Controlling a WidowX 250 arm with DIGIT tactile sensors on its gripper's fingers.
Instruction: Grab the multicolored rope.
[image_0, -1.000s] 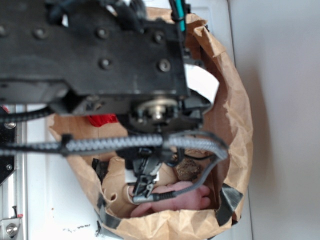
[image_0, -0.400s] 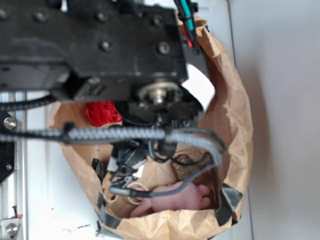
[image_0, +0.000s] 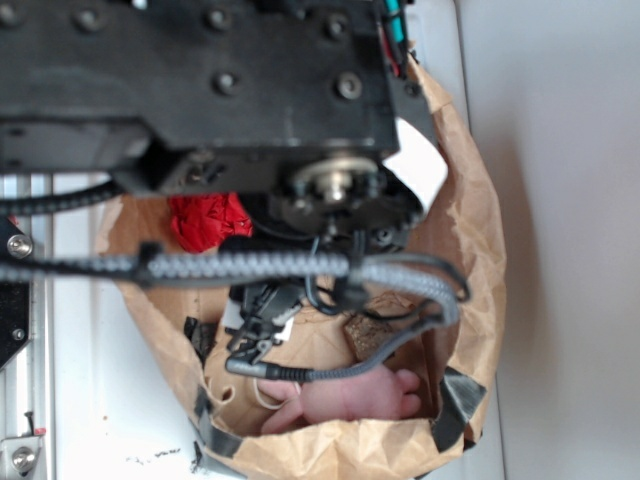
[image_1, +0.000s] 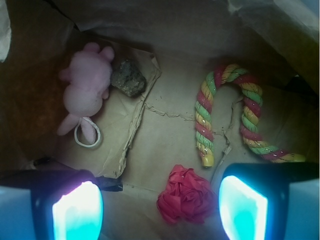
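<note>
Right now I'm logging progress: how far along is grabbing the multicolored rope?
Done: the arm is inside the paper bag. In hand: nothing; the wrist view shows the pincer open above the bag floor, over the red fabric ball. Left: shift over the multicolored rope, which lies untouched, descend, close and lift.

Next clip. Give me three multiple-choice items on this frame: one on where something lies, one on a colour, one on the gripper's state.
1. What lies right beside the pink plush toy?
A. the dark rock
B. the rope
C. the red fabric ball

2. Which colours spiral along the multicolored rope?
A. blue and white
B. red, yellow and green
C. black and orange

3. How is the gripper?
A. shut on the rope
B. shut on the fabric ball
C. open, holding nothing

Answers:
1 A, the dark rock sits against the toy.
2 B, those stripes show in the wrist view.
3 C, the fingers stand apart, the red fabric ball lying free on the bag floor beyond them.
</note>
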